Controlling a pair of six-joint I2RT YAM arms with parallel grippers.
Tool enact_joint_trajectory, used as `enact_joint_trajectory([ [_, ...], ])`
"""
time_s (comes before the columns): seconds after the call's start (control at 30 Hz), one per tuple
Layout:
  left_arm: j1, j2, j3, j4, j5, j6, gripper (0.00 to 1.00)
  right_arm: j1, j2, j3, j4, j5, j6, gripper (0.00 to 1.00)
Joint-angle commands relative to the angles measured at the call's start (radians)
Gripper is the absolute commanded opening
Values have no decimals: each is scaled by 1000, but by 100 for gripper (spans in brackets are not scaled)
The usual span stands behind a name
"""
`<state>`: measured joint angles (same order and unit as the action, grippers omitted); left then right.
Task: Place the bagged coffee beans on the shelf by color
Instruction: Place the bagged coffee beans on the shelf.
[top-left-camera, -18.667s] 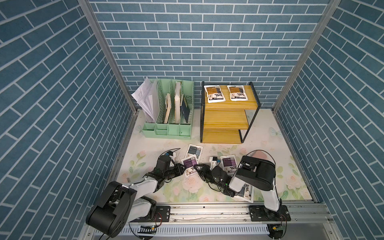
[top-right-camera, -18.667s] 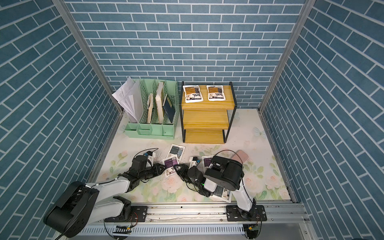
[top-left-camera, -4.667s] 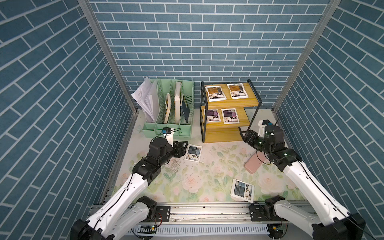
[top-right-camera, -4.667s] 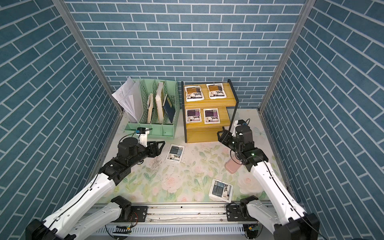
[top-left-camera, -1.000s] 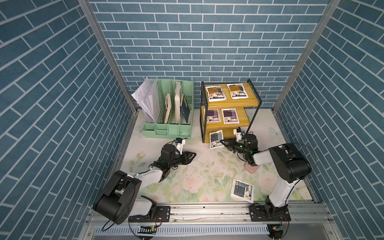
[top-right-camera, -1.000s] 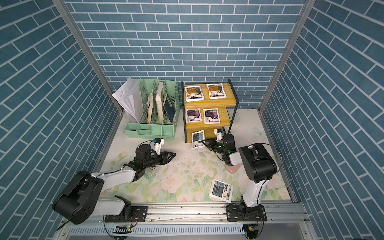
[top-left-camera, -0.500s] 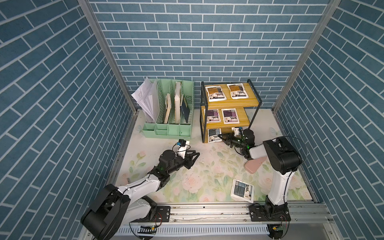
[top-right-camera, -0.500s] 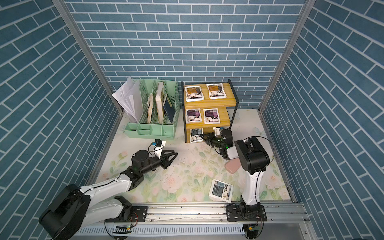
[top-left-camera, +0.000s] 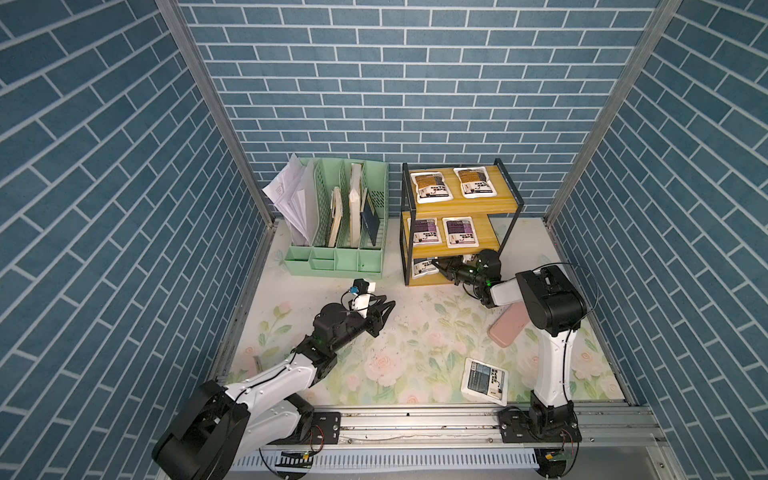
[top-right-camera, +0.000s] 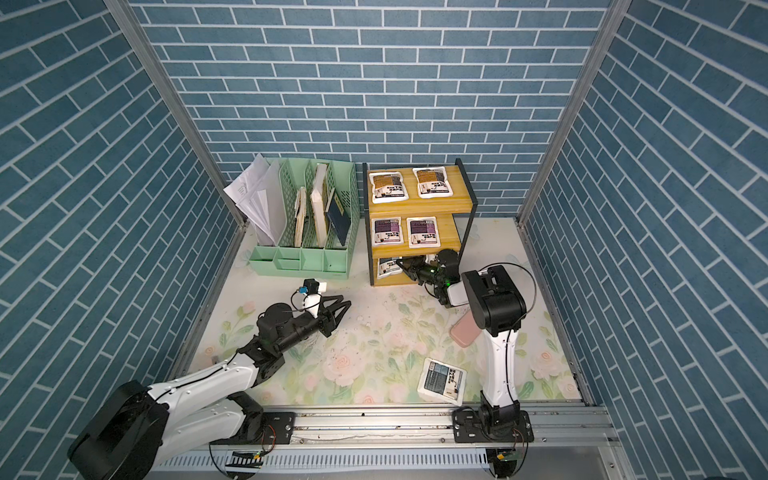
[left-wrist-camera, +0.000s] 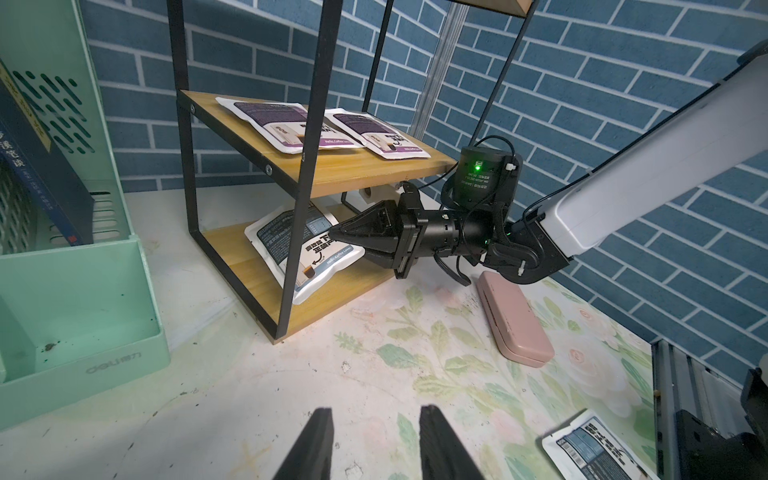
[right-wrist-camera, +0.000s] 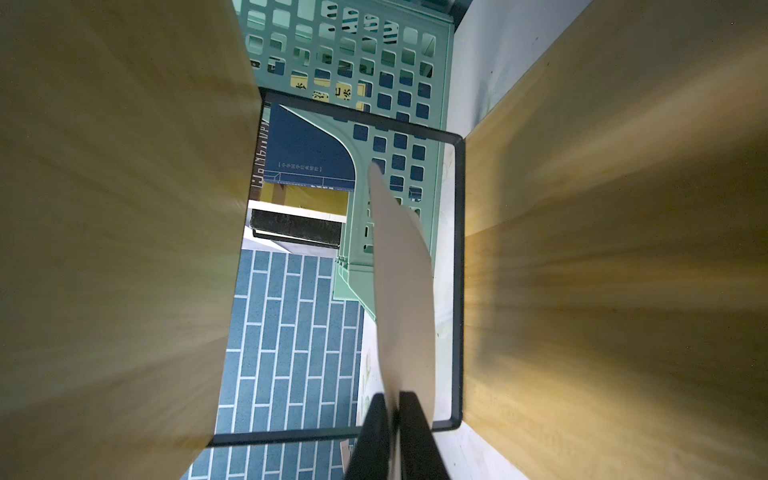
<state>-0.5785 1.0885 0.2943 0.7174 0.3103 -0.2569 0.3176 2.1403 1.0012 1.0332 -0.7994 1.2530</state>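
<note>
Nearly: we log four bags (top-left-camera: 430, 189) shelved, fifth bag (left-wrist-camera: 320, 259) pinched in right gripper (left-wrist-camera: 332, 239) at bottom board (left-wrist-camera: 228, 253), sixth bag (top-left-camera: 485, 381) at mat's (top-left-camera: 415, 332) front edge, left gripper (left-wrist-camera: 374, 411) spread, empty.

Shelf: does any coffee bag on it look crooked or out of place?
Yes. The grey-blue bag on the bottom board sits crooked, turned at an angle to the board's edges, with one end pinched in the right end effector.
</note>
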Motion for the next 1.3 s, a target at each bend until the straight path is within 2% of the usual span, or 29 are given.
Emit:
enact_joint_trajectory([
  [0.0,-6,-12,-20,23,-7,21,40,-3,44,53,-20,-23,8,11],
  [0.43,-10,-8,-23,17,-13,28,40,-2,150,181,-56,-18,-33,14],
  [0.7,-13,-4,-20,7,-20,31,39,3,150,171,-98,31,-70,26],
  [0.83,-15,-7,-18,0,-27,31,39,2,104,149,-187,103,-129,33],
  [0.97,-15,-11,-21,-4,-29,33,39,3,9,116,-339,235,-210,38],
  [1.27,-21,-5,-17,-10,-31,33,39,3,-99,16,-400,368,-205,42],
])
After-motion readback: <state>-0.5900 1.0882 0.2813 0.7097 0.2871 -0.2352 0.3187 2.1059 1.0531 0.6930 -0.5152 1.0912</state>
